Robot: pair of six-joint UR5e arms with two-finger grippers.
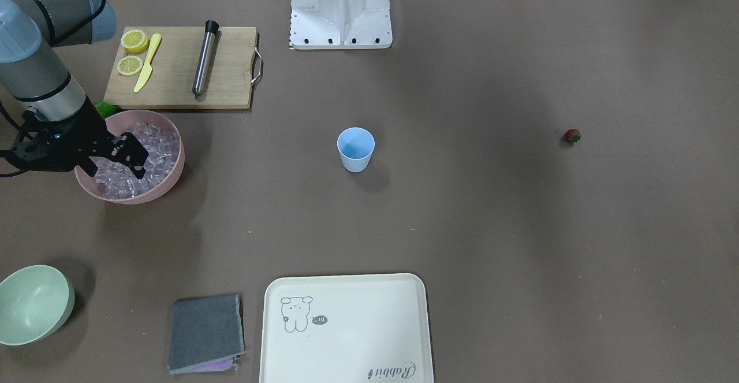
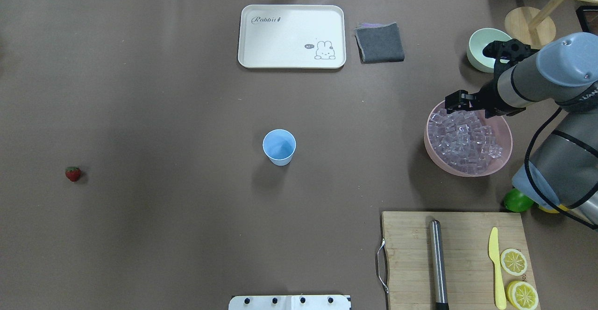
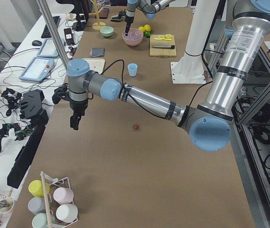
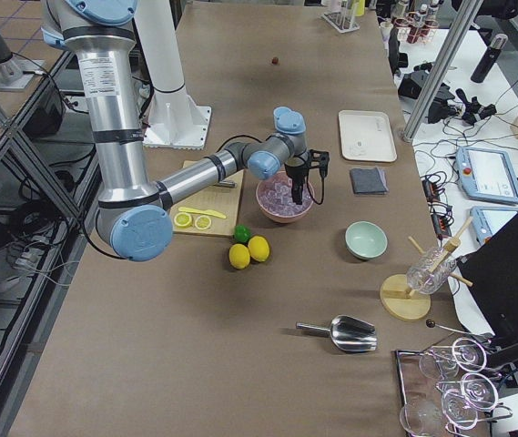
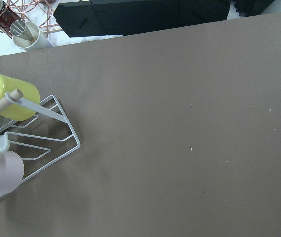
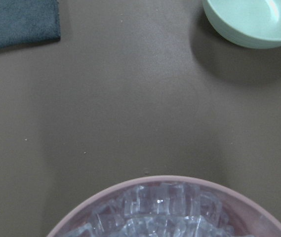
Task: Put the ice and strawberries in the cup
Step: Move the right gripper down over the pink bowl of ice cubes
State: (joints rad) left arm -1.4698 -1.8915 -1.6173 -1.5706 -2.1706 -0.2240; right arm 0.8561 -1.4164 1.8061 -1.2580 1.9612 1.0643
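Observation:
The light-blue cup (image 1: 355, 149) stands upright at mid-table, also in the overhead view (image 2: 279, 147). The ice (image 1: 155, 139) is a heap of clear cubes in a pink bowl (image 1: 173, 176); it also shows in the overhead view (image 2: 465, 139) and the right wrist view (image 6: 165, 207). My right gripper (image 1: 114, 166) is open, with its fingertips above the cubes at the bowl's side. One red strawberry (image 1: 572, 136) lies alone far across the table (image 2: 73, 173). My left gripper (image 3: 74, 121) hangs over bare table away from the strawberry (image 3: 136, 127); I cannot tell whether it is open or shut.
A wooden board (image 1: 179, 68) behind the pink bowl holds lemon halves, a yellow knife and a steel muddler (image 1: 204, 58). A pale green bowl (image 1: 32, 304), a grey cloth (image 1: 206, 332) and a cream tray (image 1: 345, 328) lie along the far edge. A cup rack (image 5: 21, 138) stands near my left wrist.

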